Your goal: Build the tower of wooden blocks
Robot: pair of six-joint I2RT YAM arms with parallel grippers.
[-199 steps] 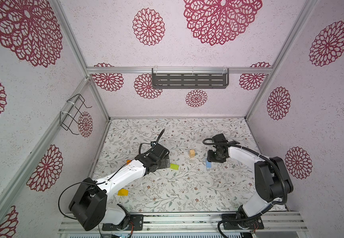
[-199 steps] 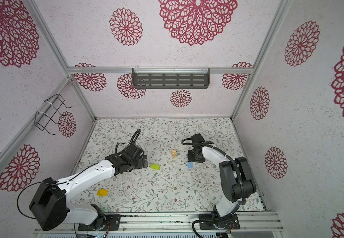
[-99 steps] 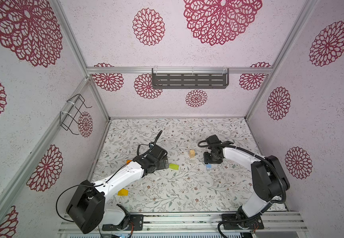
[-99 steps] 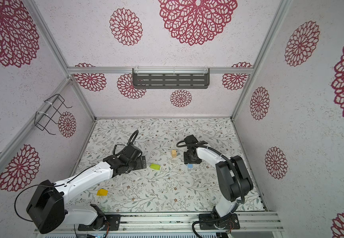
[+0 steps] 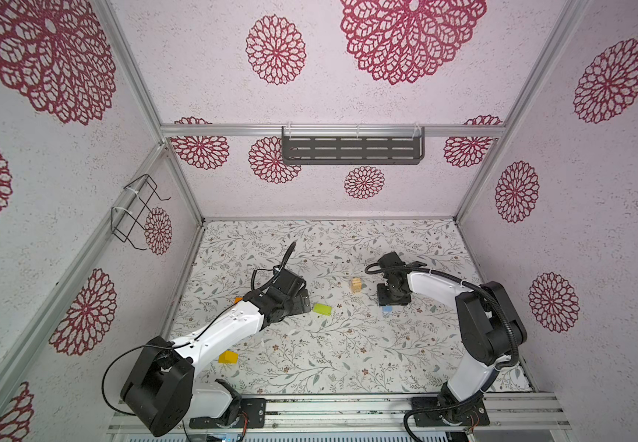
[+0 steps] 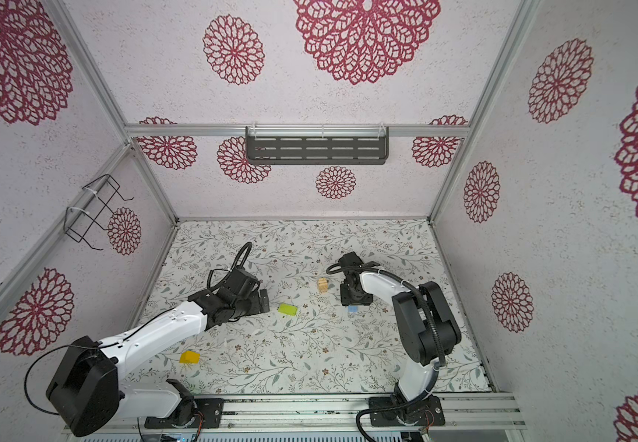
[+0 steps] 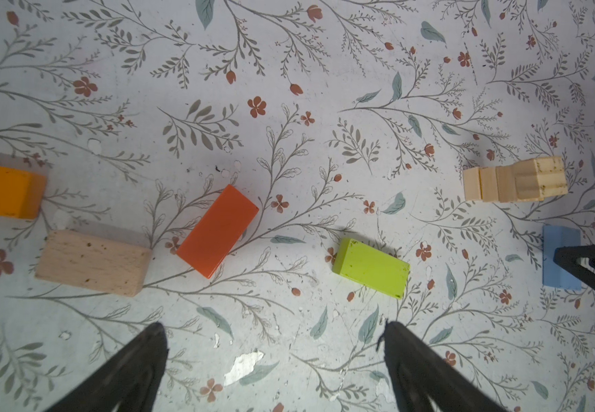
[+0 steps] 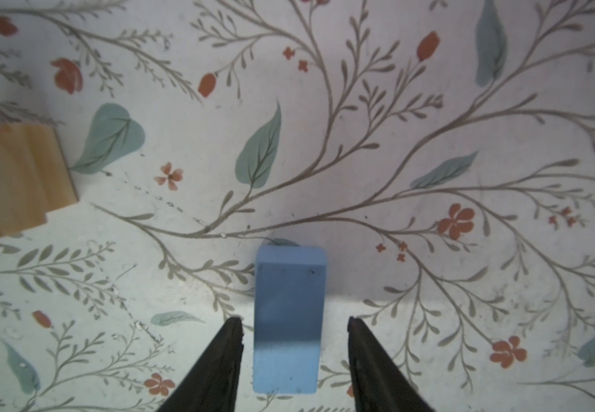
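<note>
The right jaws are held apart astride a light blue wooden bar (image 8: 288, 321), a slim gap seen at each side; seemingly nothing is touched. A short stack of plain wooden cubes (image 8: 14, 178) is stood beyond them, aside. The left jaws are spread wide over the floral surface (image 7: 288, 142), a lime green wooden bar (image 7: 370, 267) lying just ahead.

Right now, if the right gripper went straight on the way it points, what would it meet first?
Likely the blue block, lying between the open jaws of the right gripper; depth is unclear.
</note>
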